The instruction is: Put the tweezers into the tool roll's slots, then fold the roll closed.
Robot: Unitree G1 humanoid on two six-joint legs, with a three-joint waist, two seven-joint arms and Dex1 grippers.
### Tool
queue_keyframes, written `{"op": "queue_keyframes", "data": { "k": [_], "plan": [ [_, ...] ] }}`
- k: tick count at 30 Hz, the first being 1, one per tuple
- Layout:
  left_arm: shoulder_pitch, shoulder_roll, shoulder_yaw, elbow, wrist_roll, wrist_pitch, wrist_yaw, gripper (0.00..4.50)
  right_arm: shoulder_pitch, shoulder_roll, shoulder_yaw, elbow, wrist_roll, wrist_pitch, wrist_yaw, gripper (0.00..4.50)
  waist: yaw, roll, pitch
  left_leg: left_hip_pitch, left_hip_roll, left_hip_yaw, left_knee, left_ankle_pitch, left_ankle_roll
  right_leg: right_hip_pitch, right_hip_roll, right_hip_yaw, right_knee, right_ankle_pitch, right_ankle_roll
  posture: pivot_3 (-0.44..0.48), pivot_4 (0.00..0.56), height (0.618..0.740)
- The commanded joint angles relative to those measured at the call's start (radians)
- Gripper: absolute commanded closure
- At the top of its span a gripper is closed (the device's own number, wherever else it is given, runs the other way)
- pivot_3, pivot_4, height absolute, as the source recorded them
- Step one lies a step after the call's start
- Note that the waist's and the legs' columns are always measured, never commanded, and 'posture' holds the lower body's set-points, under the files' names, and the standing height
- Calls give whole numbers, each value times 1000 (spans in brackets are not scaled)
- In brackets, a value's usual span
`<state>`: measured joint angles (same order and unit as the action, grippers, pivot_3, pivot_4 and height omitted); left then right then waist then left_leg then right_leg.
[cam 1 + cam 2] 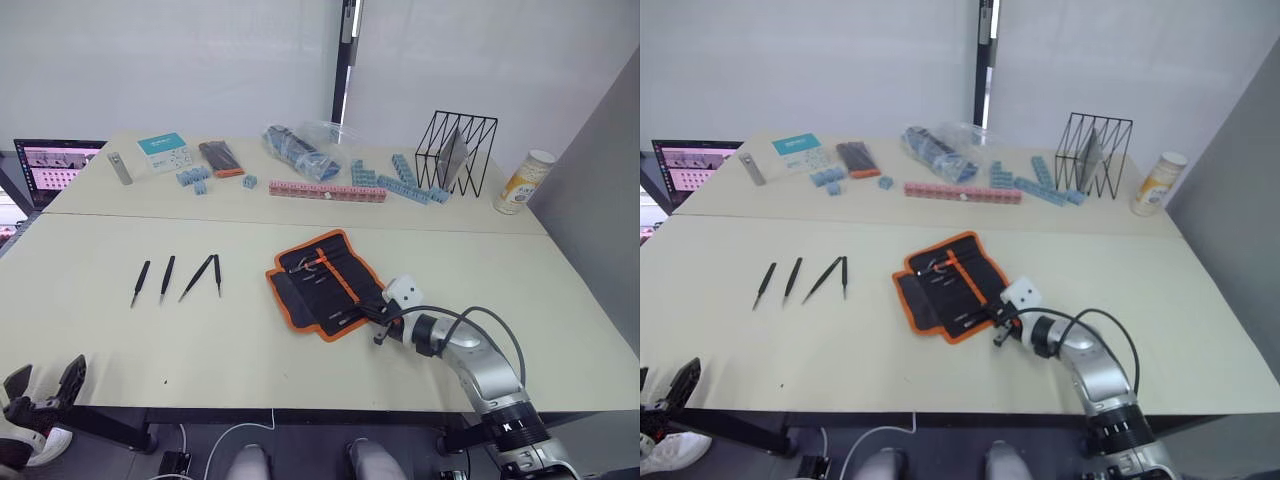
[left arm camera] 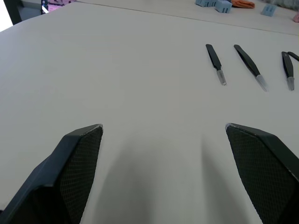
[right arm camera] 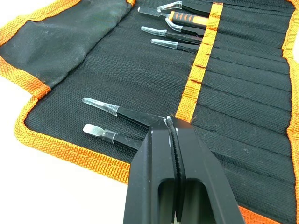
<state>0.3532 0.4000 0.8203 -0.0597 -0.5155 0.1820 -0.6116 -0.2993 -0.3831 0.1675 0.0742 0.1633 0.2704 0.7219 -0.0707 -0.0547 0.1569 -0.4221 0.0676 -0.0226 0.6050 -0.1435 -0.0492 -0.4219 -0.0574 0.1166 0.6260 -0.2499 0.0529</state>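
Observation:
The tool roll (image 1: 322, 282) lies open on the middle of the table, black with orange edging and an orange strap (image 3: 196, 79). Several capped tools sit in its slots (image 3: 243, 88). My right gripper (image 3: 169, 122) is at the roll's near right edge, shut and empty above two tweezers that lie along the slots. More tweezers (image 1: 167, 277) lie side by side on the table left of the roll. My left gripper (image 2: 163, 140) hangs open low at the table's near left edge, well short of those tweezers (image 2: 216, 63).
Along the far side stand a laptop (image 1: 58, 166), a grey bar (image 1: 120, 168), a teal box (image 1: 165, 151), a dark ribbed pack (image 1: 220, 158), blue blocks (image 1: 405, 185), a pink strip (image 1: 327, 191), a wire rack (image 1: 457, 150) and a can (image 1: 525, 181).

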Motion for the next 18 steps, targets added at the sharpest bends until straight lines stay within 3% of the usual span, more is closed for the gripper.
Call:
{"op": "queue_keyframes", "data": {
  "k": [1,5,12,18],
  "plan": [
    [-50,51,-16,-35,-32,52,47,28,24,-4,19,7,-16,32,2,4500,0,0,0,0,0,0,0,0,0,0,0,0,0,0,0,0,150,740],
    [-154,122,-65,-21,-17,144,114,28,35,-7,16,-11,-11,39,0,4500,4,-1,-1,0,0,0,0,0,0,0,0,-2,0,0,0,0,150,740],
    [-303,231,-178,113,14,230,98,28,44,-3,15,-27,-13,49,-9,4500,-1,-3,-2,0,1,3,-1,-2,-2,2,-1,-2,1,1,1,0,150,740],
    [-441,274,-260,211,44,297,131,28,48,2,7,-37,-13,58,-26,4500,2,-3,-2,0,2,1,-2,-2,-2,0,1,-5,6,2,2,0,150,740]
  ]
}}
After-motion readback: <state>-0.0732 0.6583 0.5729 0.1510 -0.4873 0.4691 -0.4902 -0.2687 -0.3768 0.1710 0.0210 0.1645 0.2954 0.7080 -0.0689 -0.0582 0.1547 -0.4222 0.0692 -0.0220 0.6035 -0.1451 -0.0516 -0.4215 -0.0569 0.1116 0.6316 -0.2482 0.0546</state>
